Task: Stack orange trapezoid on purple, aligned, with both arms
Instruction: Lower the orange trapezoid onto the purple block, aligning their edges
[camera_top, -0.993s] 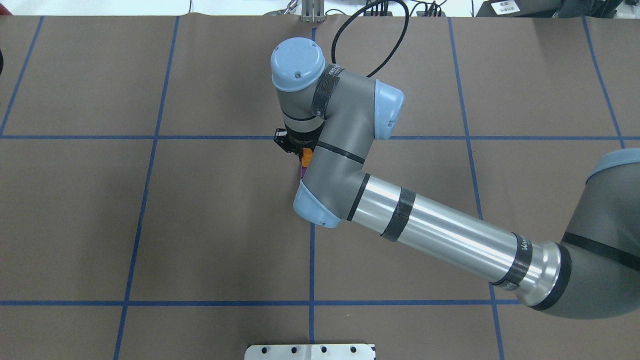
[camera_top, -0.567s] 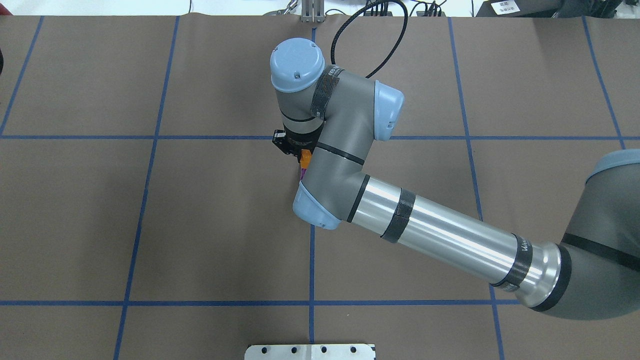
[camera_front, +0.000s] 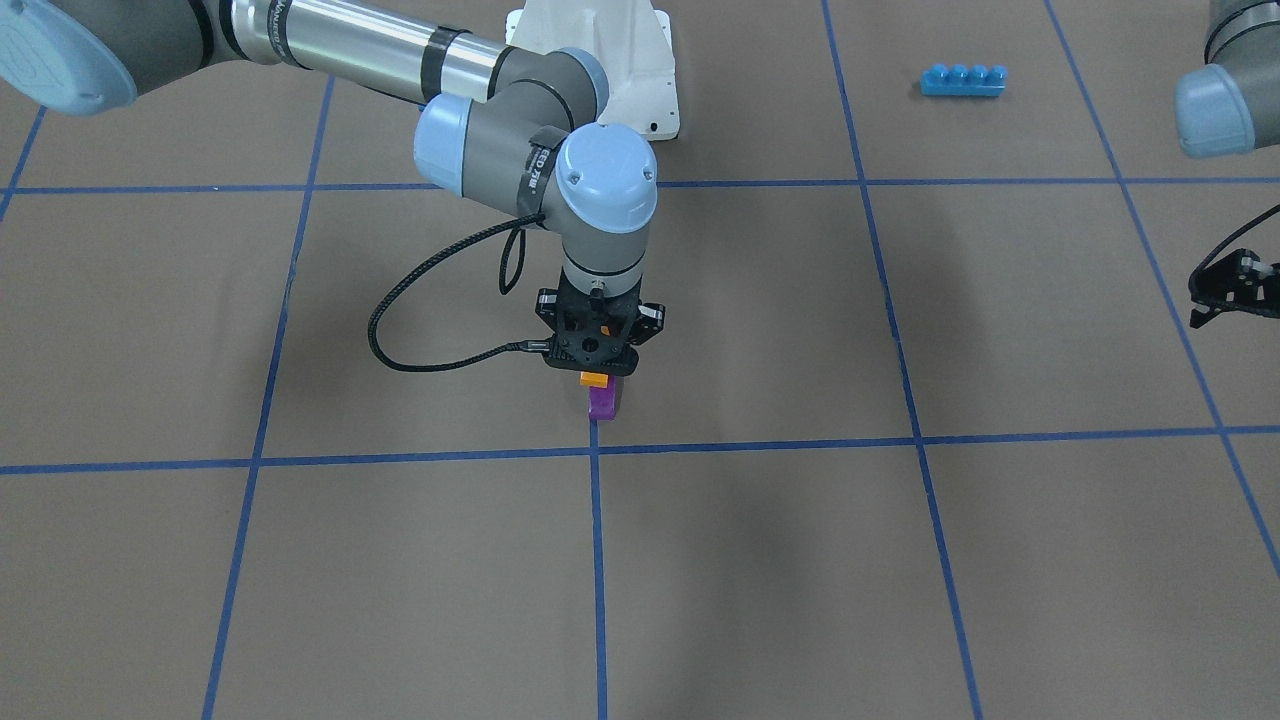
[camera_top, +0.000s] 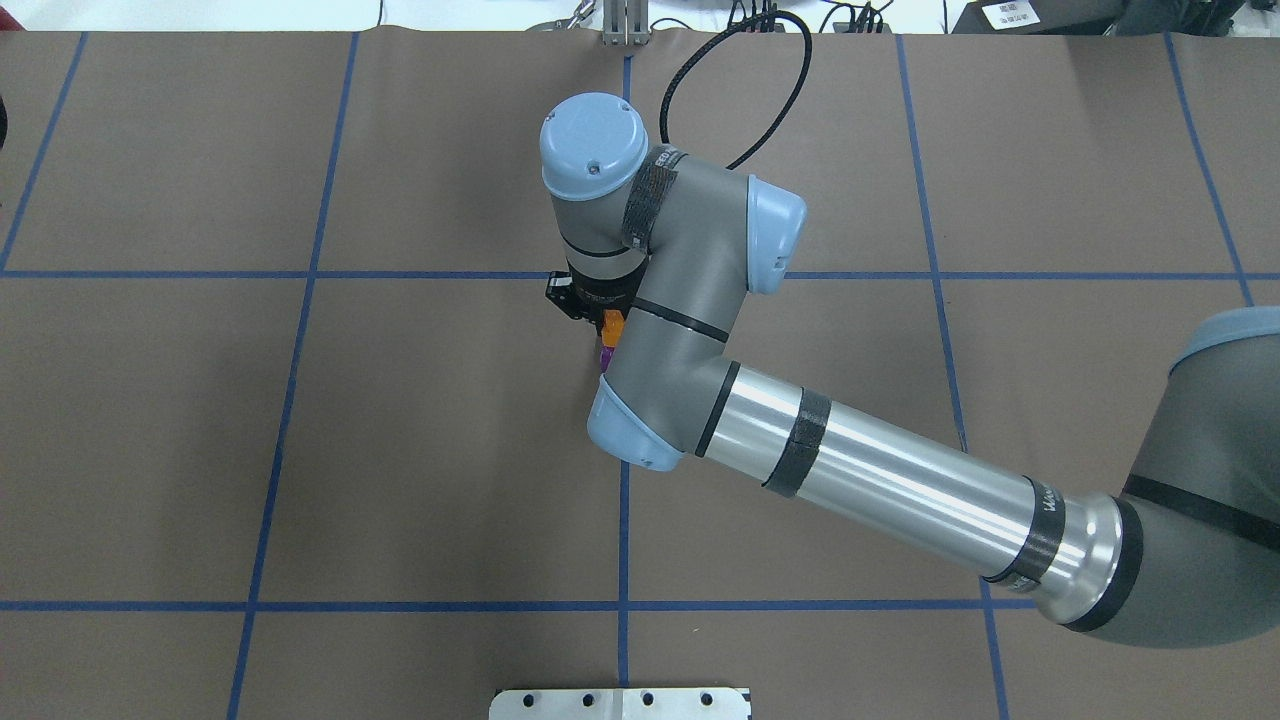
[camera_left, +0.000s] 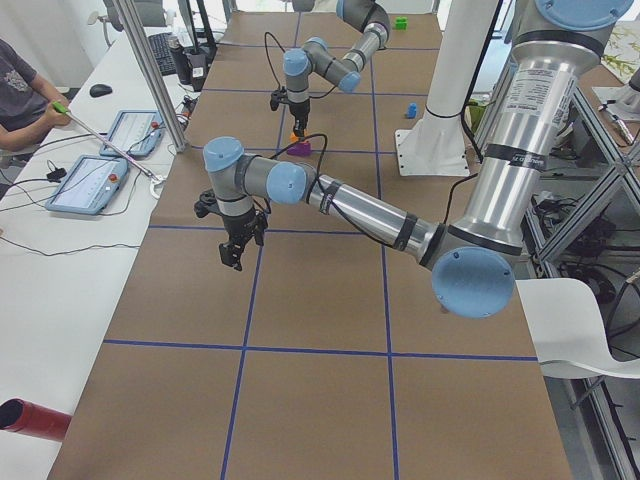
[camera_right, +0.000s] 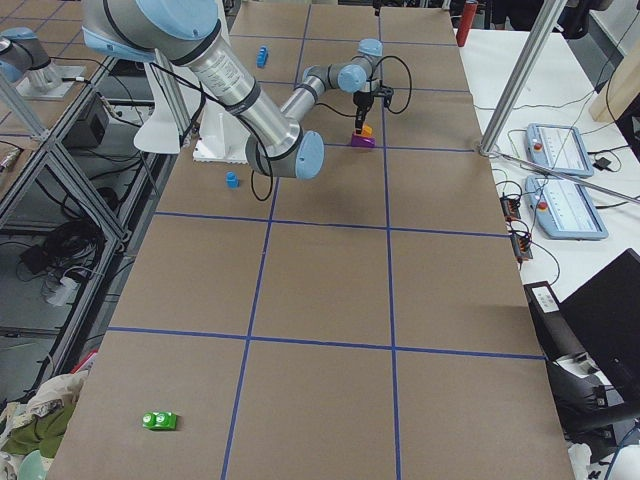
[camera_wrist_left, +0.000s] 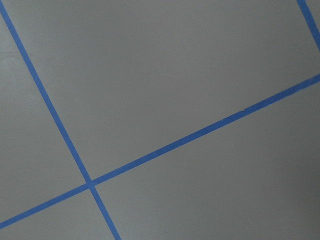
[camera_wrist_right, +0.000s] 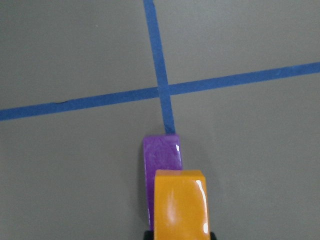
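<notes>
My right gripper (camera_front: 597, 374) points straight down and is shut on the orange trapezoid (camera_front: 594, 379). It holds the block directly over the purple block (camera_front: 603, 402), which stands on the table just behind a blue tape crossing. The two blocks look touching or nearly so; I cannot tell which. In the right wrist view the orange trapezoid (camera_wrist_right: 180, 202) overlaps the purple block (camera_wrist_right: 161, 152). In the overhead view the orange (camera_top: 613, 322) and purple (camera_top: 605, 355) blocks peek out beside the wrist. My left gripper (camera_front: 1205, 295) hovers far off, empty; its jaws stand wide open.
A long blue four-stud brick (camera_front: 963, 79) lies near the robot's base (camera_front: 610, 60). A small blue block (camera_right: 231, 180) and a green block (camera_right: 159, 420) lie far from the stack. The right arm's black cable (camera_front: 440, 300) loops beside the wrist.
My right arm has come down a little with the orange trapezoid, bringing it closer onto the purple block. The purple block has not moved.
</notes>
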